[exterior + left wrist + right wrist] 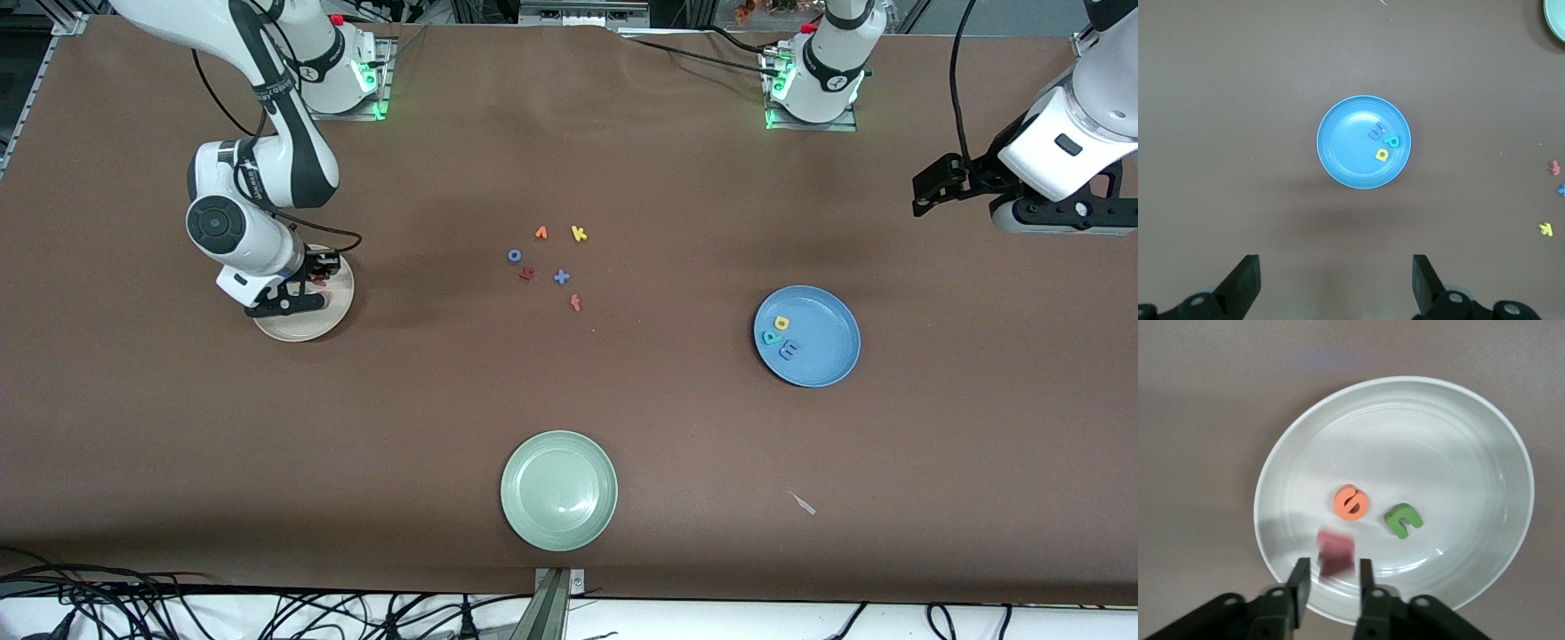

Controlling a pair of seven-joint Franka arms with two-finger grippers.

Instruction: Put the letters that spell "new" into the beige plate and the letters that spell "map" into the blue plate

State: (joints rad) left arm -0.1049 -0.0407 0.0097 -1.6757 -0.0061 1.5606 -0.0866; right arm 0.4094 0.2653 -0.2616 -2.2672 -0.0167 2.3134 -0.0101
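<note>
I see the right gripper [1329,577] over the beige plate [1485,433], fingers parted, the blurred salmon-red w [1336,553] between them; left gripper [1337,280] waits, spread wide.

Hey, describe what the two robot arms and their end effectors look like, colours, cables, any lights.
Both arms are glossy white with black joint bands. The right arm has a round black cap on its wrist and a thin black cable looping beside it. The left arm also trails a black cable. Each base glows green, with a small red button on top. The right end effector and left end effector have plain black fingers.
</note>
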